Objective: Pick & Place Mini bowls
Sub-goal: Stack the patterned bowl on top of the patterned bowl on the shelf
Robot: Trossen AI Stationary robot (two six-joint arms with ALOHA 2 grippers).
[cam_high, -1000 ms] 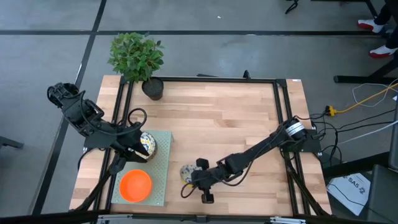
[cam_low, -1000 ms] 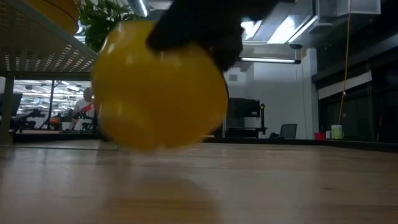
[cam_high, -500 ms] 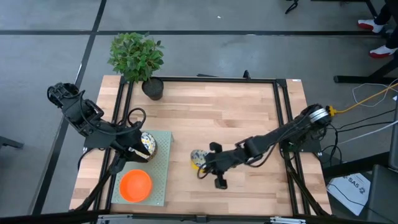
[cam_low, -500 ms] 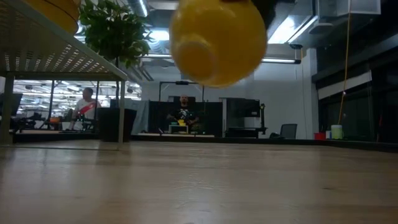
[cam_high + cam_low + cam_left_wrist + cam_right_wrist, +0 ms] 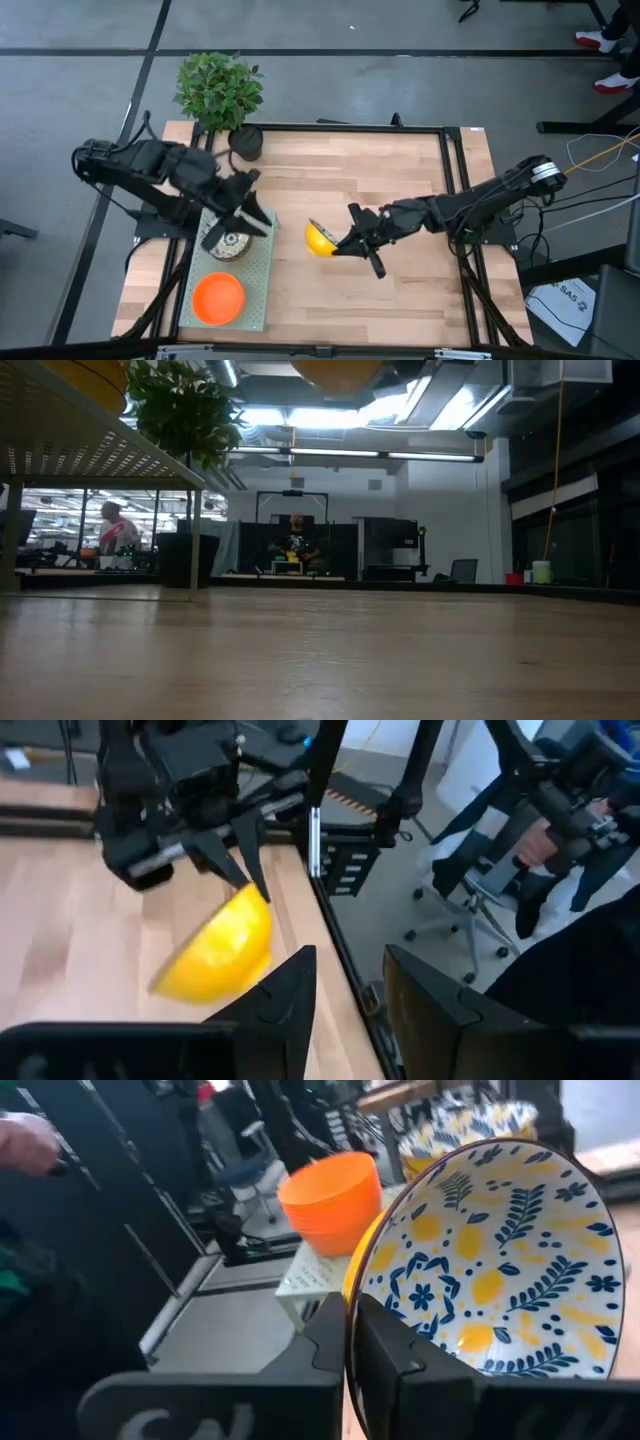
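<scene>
My right gripper (image 5: 345,241) hangs over the middle of the table, shut on a mini bowl (image 5: 320,238) that is yellow outside and white with blue-and-yellow flowers inside (image 5: 490,1270). The low view shows only the bowl's yellow underside (image 5: 335,370) at the top edge. My left gripper (image 5: 350,1000) is open and empty above the green rack (image 5: 262,262) at the left. On the rack rest patterned bowls (image 5: 232,244) and an orange bowl (image 5: 218,297). My right gripper pinches the bowl's rim (image 5: 350,1305), one finger (image 5: 325,1345) outside the wall and one finger (image 5: 405,1365) inside. The fingers reach in roughly level from the table's right. The bowl is lifted clear of the table and tipped onto its side.
A black plant pot (image 5: 245,142) with a green plant (image 5: 218,88) stands at the far left corner. A black frame (image 5: 452,190) borders the table. People and furniture show in the room behind (image 5: 292,545). Bare wood (image 5: 360,180) lies between the two arms.
My right gripper has risen and gone toward the far edge with the bowl, which has left the table and tipped onto its side. My left arm has swung up from beside the patterned bowls toward the far and right, turning its wrist.
</scene>
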